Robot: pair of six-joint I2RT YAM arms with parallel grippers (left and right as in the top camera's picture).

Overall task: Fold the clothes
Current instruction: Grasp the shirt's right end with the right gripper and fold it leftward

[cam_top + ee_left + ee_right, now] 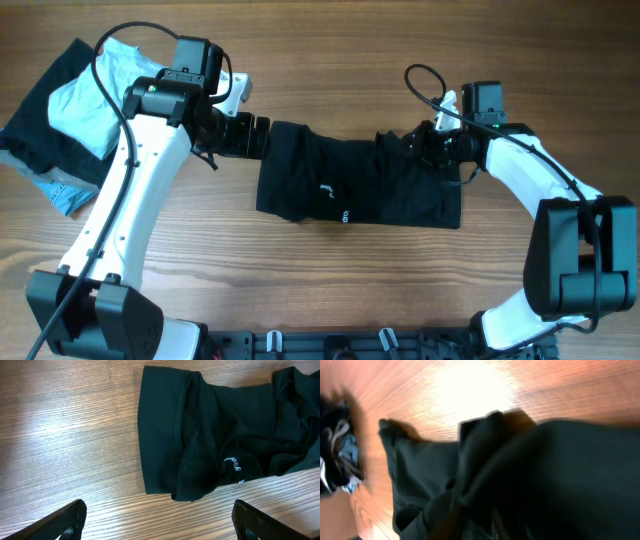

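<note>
Black garment [355,190] is lying spread across the middle of the desk [330,290], with small white print showing toward its 6 o'clock edge. Left jaws are hovering just beside its 10 o'clock corner, standing wide, with only bare wood between the fingers [70,516]. Right jaws are sitting at its 1 o'clock edge, where cloth is bunching. Blurred fabric is filling that wrist view, so cannot tell their state. Clothes pile [60,120] is resting at the desk's 10 o'clock.
</note>
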